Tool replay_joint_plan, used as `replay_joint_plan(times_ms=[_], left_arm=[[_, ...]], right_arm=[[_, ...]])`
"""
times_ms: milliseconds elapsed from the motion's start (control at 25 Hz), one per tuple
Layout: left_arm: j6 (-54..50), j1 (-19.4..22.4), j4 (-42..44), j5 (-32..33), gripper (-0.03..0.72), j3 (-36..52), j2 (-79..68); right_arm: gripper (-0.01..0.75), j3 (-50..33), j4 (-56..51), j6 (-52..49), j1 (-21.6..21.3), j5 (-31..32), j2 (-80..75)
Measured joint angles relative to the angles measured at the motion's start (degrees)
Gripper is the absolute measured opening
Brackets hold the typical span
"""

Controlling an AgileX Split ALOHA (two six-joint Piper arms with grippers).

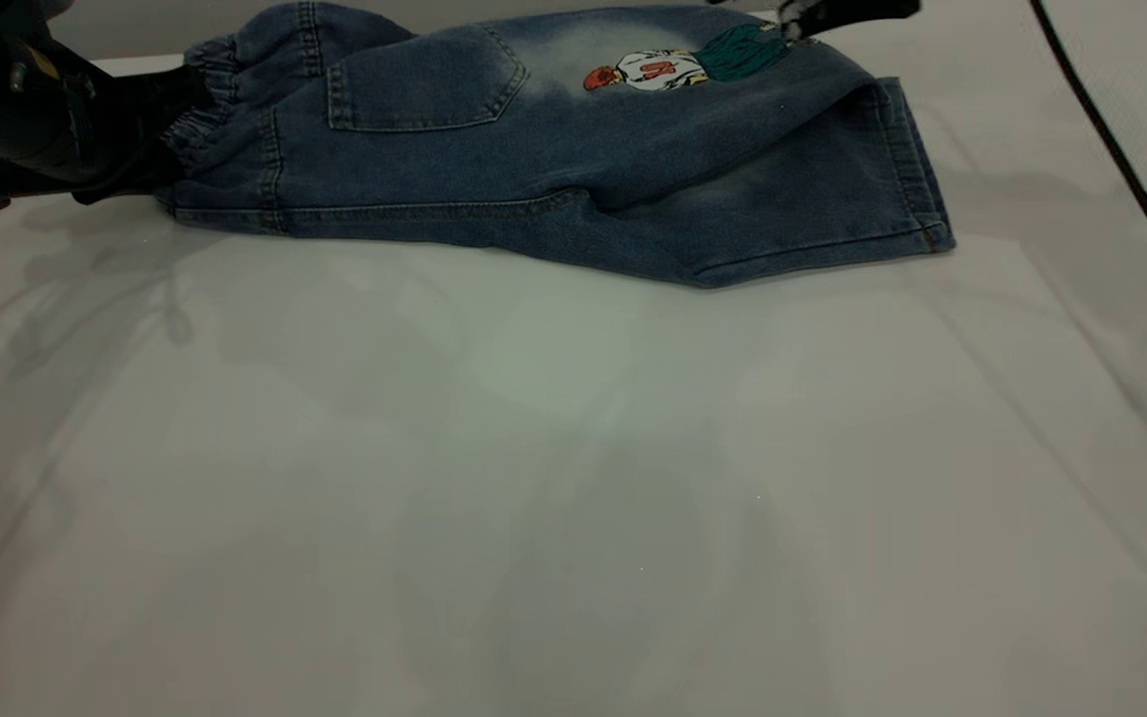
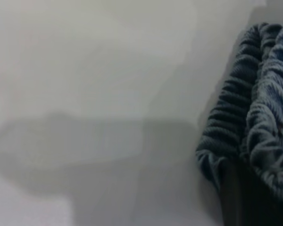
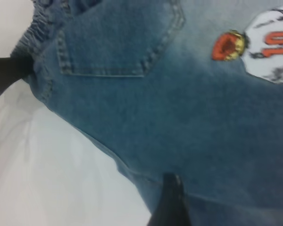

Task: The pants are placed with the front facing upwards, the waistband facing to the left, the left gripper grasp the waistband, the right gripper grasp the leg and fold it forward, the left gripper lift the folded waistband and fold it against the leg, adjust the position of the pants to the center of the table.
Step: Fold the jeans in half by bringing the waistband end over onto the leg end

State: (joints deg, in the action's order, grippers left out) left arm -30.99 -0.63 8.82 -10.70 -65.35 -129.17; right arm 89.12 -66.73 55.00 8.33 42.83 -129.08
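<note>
The blue denim pants [image 1: 534, 149] lie folded lengthwise at the far side of the table [image 1: 534, 478], back pocket [image 1: 424, 85] and a printed figure [image 1: 673, 65] facing up. The waistband [image 1: 200, 100] points left. My left gripper [image 1: 160, 134] is shut on it; in the left wrist view the ruched waistband [image 2: 254, 117] bunches around a dark finger [image 2: 240, 197]. My right gripper [image 1: 798, 20] is at the far right edge of the pants, open above the leg. One of its fingers [image 3: 172, 202] shows above the denim [image 3: 179, 117]; the other is hidden.
A black cable [image 1: 1121, 159] runs down the right side of the table. The leg hems [image 1: 917, 169] end at the right. The left gripper [image 3: 4, 75] also shows in the right wrist view beside the waistband. Bare tabletop stretches in front of the pants.
</note>
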Motion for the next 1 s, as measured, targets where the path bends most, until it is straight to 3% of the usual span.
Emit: replay_joint_plan(times_ms=[640,1000], left_arm=[[0.77,-9.09,5.18,2.60,0.090,0.00,9.20],[0.77,-11.86,9.23,6.88,0.090,0.05,14.94]], right_arm=[[0.511,1.65,-2.55,0.22,11.24,-15.76,-3.04],[0.511,6.66,-6.90,-0.01,12.84,-15.38,-9.97]])
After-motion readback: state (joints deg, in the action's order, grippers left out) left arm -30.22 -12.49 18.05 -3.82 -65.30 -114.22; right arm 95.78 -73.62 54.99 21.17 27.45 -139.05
